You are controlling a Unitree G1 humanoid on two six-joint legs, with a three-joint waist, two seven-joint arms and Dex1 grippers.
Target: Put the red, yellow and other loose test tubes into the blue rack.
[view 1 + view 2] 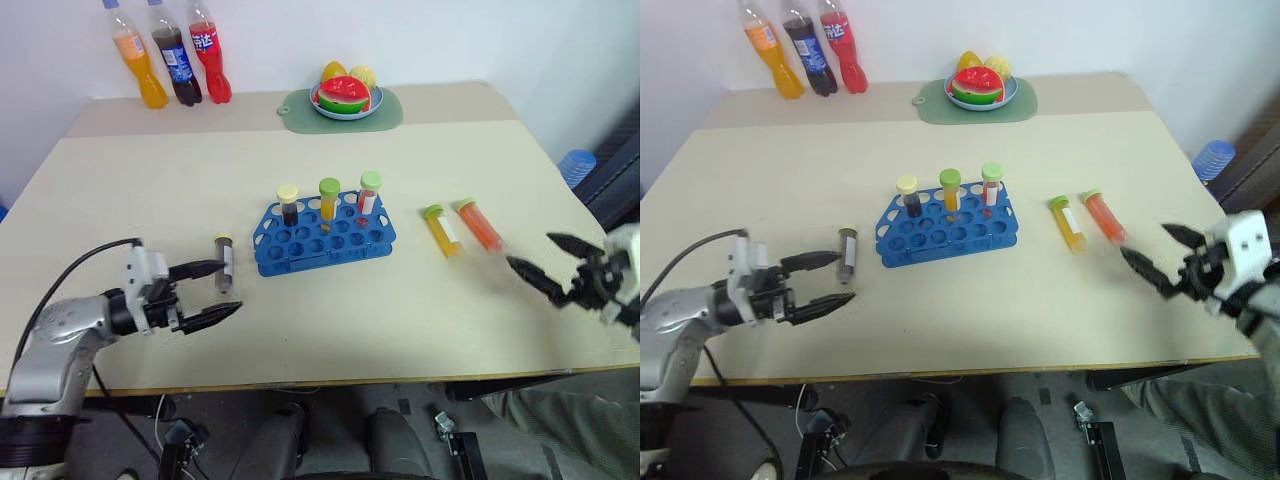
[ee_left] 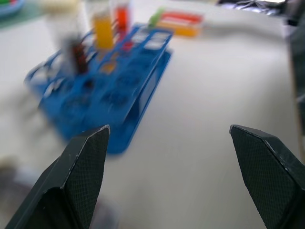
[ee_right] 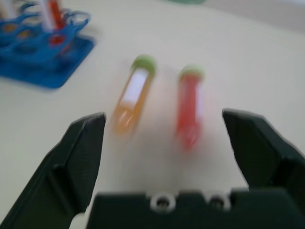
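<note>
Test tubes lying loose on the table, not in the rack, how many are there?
3. A dark tube lies left of the blue rack, by the left gripper. The yellow tube and red tube lie side by side right of it.

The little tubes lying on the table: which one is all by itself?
The dark brown tube, lying left of the blue rack by the left gripper. The yellow tube and red-orange tube lie side by side right of the rack.

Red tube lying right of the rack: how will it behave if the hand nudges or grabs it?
The red tube lies flat on the table, round-bodied, so it will probably roll if nudged sideways. It looks small and likely light, and the smooth plastic may slip. The yellow tube lies close beside it and could get bumped.
</note>
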